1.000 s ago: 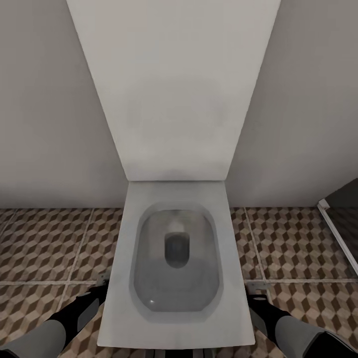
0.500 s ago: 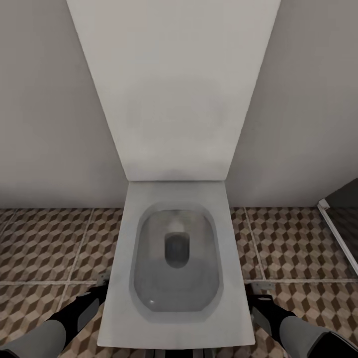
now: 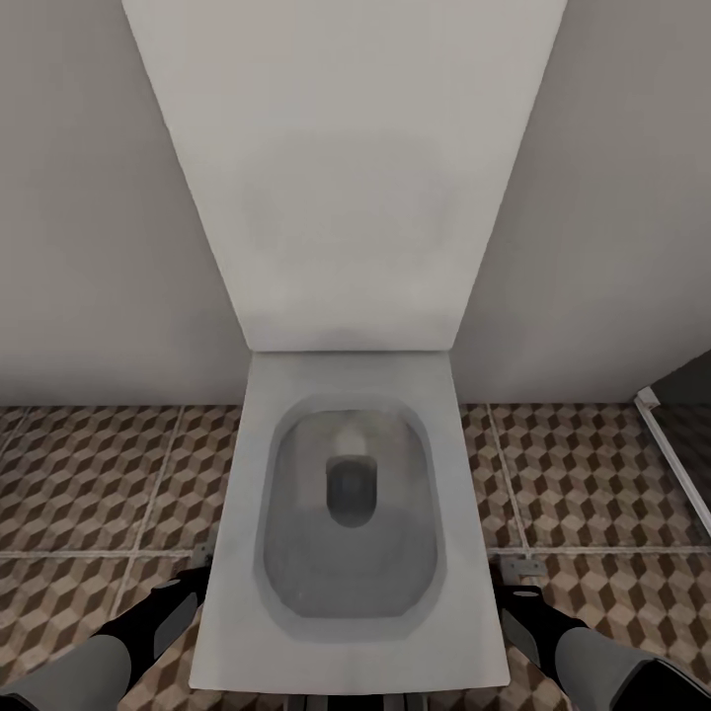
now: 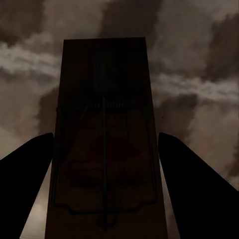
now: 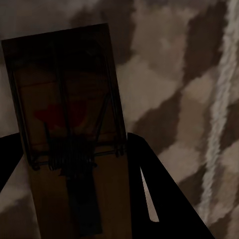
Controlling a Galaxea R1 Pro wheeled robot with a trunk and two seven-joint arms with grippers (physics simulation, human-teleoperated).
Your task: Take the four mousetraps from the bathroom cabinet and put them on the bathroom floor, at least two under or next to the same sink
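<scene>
While each gripper's fingers (image 4: 30,174) clamp a mousetrap (image 4: 104,149), dropping them by this toilet (image 3: 346,513) misses the sink requirement.

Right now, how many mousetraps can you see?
2. One mousetrap sits between the fingers of the left gripper, seen over the patterned bathroom floor. The other mousetrap is at the right gripper. More may be hidden elsewhere.
</scene>
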